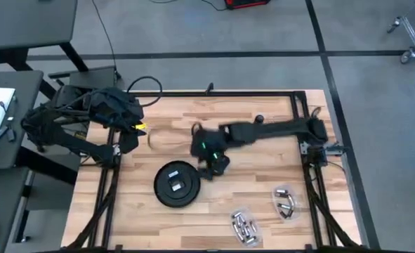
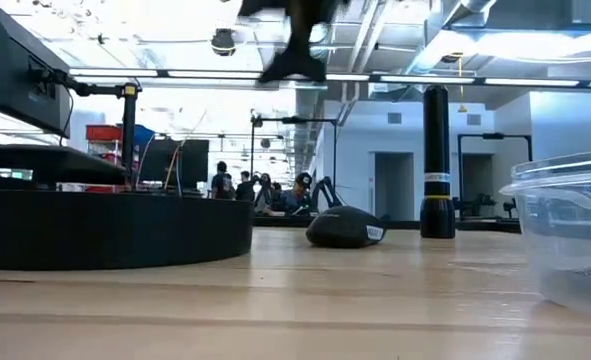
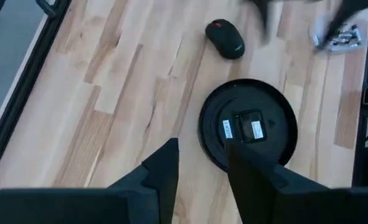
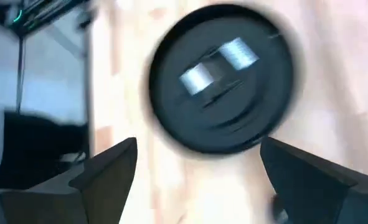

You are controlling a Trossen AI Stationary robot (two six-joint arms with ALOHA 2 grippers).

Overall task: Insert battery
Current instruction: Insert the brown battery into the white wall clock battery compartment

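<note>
I see the round black device [image 1: 175,185] lying flat on the wooden tabletop [image 1: 263,172], toward the near-left part of it in the high view. The right gripper [image 1: 214,166] hangs just beside the device's rim at about its 2 o'clock; whether it touches I cannot tell. In the right wrist view its jaws stand spread wide, nothing between them, and the device [image 4: 221,78] fills the space ahead of them, blurred.

The device is a shallow black disc with a raised rim. At its centre sits a small rectangular recess [image 3: 245,126] flanked by two pale labels; I cannot tell whether a battery sits in it.

The left gripper [image 1: 130,137] waits near the tabletop's left edge, at about 10 o'clock from the device and well apart from it. Its jaws are parted in the left wrist view, holding nothing, with the device [image 3: 248,124] just beyond them.

At 4 to 5 o'clock from the device lie two clear trays of batteries [image 1: 244,226] [image 1: 286,200]. A black computer mouse [image 3: 225,38] rests farther back on the tabletop.
</note>
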